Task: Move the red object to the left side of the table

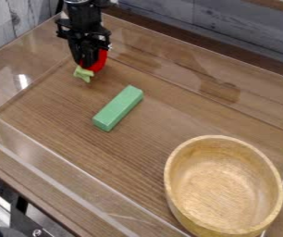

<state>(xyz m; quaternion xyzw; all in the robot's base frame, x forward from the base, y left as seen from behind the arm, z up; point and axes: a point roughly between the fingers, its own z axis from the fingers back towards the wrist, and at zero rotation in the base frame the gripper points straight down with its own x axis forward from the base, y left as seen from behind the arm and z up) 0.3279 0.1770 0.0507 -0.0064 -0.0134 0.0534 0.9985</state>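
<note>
The red object (93, 64), a small glossy red toy fruit with a light green leafy end, sits at the far left of the brown wood-grain table (193, 111). My black gripper (86, 54) comes down from above and is shut on the red object. The leafy end pokes out below the fingers, at or just above the tabletop. The fingers hide much of the red body.
A green rectangular block (118, 107) lies diagonally near the middle of the table. A round light wooden bowl (223, 193) stands at the front right. Low clear acrylic walls (20, 83) border the tabletop.
</note>
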